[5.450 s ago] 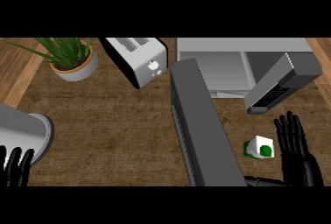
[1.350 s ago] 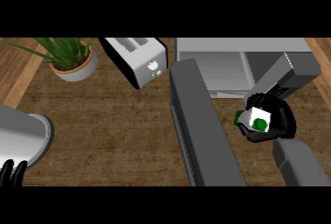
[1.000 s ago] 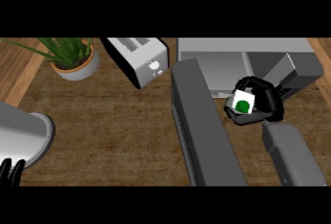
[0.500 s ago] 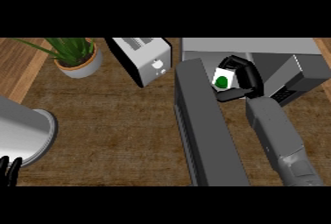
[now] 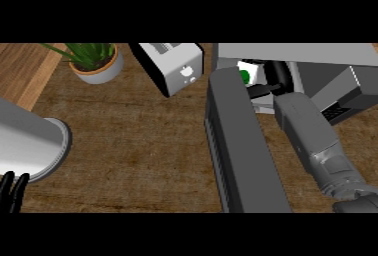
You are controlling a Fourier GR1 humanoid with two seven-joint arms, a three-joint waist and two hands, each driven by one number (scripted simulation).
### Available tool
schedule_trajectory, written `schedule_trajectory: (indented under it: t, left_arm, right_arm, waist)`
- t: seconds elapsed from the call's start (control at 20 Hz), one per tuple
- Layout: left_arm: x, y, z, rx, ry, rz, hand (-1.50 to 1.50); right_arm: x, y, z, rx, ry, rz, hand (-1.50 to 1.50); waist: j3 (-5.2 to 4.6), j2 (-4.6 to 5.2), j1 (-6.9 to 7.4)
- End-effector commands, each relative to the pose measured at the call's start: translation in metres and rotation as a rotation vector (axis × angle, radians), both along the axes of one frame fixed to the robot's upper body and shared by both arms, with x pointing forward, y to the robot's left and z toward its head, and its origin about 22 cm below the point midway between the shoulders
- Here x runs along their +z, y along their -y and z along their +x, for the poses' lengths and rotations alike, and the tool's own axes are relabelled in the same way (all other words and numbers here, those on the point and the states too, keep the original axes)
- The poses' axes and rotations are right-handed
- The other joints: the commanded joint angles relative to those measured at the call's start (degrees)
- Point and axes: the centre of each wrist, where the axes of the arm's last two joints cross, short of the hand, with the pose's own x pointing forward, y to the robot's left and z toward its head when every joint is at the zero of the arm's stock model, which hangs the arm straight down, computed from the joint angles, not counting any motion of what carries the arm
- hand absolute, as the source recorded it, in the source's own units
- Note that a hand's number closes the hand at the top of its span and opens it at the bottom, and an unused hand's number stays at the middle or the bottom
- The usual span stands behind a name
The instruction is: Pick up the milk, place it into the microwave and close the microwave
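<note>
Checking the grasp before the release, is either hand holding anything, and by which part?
The right hand holds the milk by its side, inside the microwave. The left hand holds nothing.

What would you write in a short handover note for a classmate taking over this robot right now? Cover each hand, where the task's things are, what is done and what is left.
Right hand: reaching into the microwave, fingers curled round the milk.
Left hand: resting at the lower left edge, holding nothing.
Milk: carried just inside the microwave's opening, not yet released; I cannot tell whether it touches the floor.
Microwave door: wide open, swung out toward the robot.
Done: milk picked up and brought to the microwave.
Left: set the milk down, let go, pull the arm out, swing the door shut.
</note>
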Motion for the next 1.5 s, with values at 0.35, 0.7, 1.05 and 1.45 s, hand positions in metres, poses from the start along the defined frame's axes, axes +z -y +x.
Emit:
schedule_trajectory:
  t: [0.35, 0.7, 1.05, 1.45]
  left_arm:
    - [0.004, 0.001, 0.015, -0.06, 0.018, 0.019, -1.5]
    - [0.001, 0.006, 0.02, -0.06, 0.03, 0.022, -1.5]
    - [0.003, 0.01, 0.027, -0.08, 0.027, 0.072, -1.5]
    - [0.007, 0.013, 0.035, -0.107, 0.022, 0.106, -1.5]
  right_arm:
    - [0.032, -0.004, 0.018, -0.115, 0.062, -0.138, 1.5]
    - [0.043, 0.0, 0.023, -0.346, 0.016, -0.085, 1.5]
    - [0.04, 0.004, 0.022, -0.497, 0.165, -0.335, -1.5]
    - [0.043, 0.0, 0.023, -0.554, 0.189, -0.392, -1.5]
  waist:
    - [0.05, 1.38, 2.71]
    - [0.08, 2.44, 4.59]
    - [-0.03, 3.33, 6.24]
    - [0.15, 3.81, 7.29]
